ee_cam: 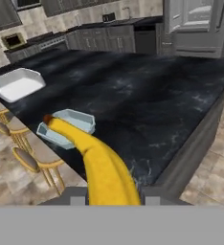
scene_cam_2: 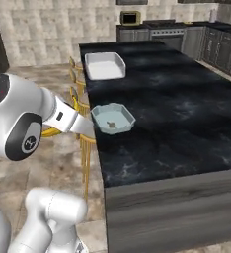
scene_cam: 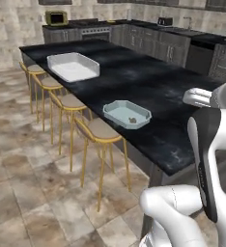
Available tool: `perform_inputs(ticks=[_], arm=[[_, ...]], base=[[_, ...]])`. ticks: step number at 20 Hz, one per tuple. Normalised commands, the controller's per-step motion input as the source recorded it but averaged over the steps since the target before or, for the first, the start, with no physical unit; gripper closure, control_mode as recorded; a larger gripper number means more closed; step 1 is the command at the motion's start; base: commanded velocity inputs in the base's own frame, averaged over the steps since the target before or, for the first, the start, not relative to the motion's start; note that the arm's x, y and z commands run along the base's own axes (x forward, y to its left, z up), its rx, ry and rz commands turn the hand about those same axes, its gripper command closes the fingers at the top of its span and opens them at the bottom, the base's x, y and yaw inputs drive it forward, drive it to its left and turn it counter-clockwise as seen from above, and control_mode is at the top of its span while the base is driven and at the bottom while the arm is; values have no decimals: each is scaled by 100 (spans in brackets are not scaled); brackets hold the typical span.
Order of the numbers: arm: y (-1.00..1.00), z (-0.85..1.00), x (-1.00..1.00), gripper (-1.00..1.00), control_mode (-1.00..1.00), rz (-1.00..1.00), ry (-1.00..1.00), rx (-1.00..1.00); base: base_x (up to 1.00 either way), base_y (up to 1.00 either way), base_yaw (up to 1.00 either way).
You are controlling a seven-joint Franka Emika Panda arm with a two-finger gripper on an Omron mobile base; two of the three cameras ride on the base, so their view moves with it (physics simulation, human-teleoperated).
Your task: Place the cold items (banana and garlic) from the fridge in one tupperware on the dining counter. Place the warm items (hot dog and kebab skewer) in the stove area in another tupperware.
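Note:
My gripper (ee_cam: 113, 198) is shut on a yellow banana (ee_cam: 99, 158), which juts forward from between the fingers in the hand view. Its brown tip hangs over a small pale-blue tupperware (ee_cam: 80, 117) near the stool-side edge of the dining counter (ee_cam: 147, 91). That tupperware (scene_cam: 139, 107) (scene_cam_2: 100, 109) holds a small brownish lump (scene_cam: 132, 119), too small to name. A large white tupperware tray (scene_cam: 93, 65) (scene_cam_2: 122, 64) (ee_cam: 37, 79) lies empty farther along the black marble top. The stove (scene_cam: 95, 33) stands at the back wall. The hot dog and kebab skewer are out of view.
Gold-legged stools (scene_cam: 98, 130) line the counter's left side over a tiled floor. Grey cabinets with a black worktop (scene_cam: 173, 41) run along the back and right. A grey steel fridge (ee_cam: 195, 24) shows beyond the counter's far corner.

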Motion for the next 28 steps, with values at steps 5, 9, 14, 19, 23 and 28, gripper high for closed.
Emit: perform_inputs(ticks=[5,9,14,19,23,28], arm=[[0,0,0,100,100,0,0,0],[0,0,0,100,100,0,0,0],[0,0,0,100,100,0,0,0],[0,0,0,100,100,0,0,0],[0,0,0,100,100,0,0,0],[0,0,0,100,100,0,0,0]], base=[[46,100,-49],[35,89,-56],[28,86,-58],[26,86,-58],[24,92,-55],[26,92,-55]])
